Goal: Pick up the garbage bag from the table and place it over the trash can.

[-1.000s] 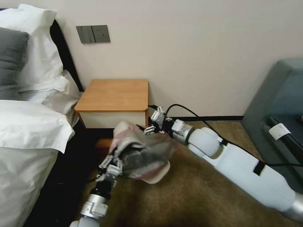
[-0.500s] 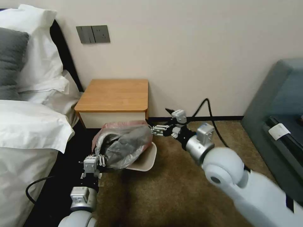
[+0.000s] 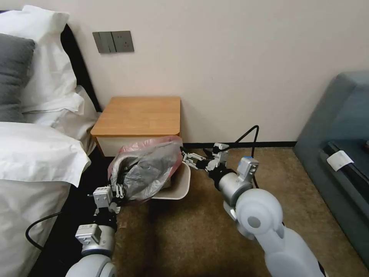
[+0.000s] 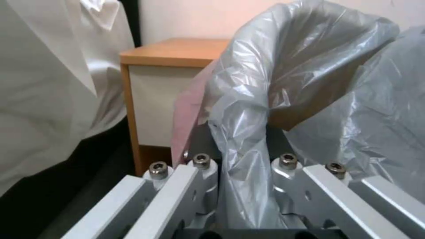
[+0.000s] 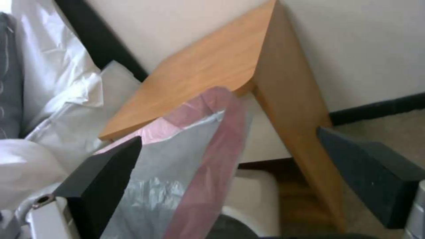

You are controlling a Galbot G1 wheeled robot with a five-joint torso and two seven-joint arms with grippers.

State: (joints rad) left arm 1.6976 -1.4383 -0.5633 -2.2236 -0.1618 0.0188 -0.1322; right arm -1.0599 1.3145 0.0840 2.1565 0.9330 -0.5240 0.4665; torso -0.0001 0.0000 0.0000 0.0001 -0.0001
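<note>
Brown carpet fronts the orange-brown wooden nightstand [image 3: 140, 115]; mid-frame, the left gripper [image 3: 117, 190] clamps the crinkled grey plastic garbage bag [image 3: 148, 171] over the beige plastic trash can [image 3: 180, 188], seemingly stretching its mouth, while the right gripper [image 3: 188, 158] gapes empty just beside

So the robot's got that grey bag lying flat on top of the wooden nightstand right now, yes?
Not quite. The head view shows the garbage bag off the table, draped over the trash can on the floor. The left gripper grips it; the right gripper is open beside its rim.
</note>
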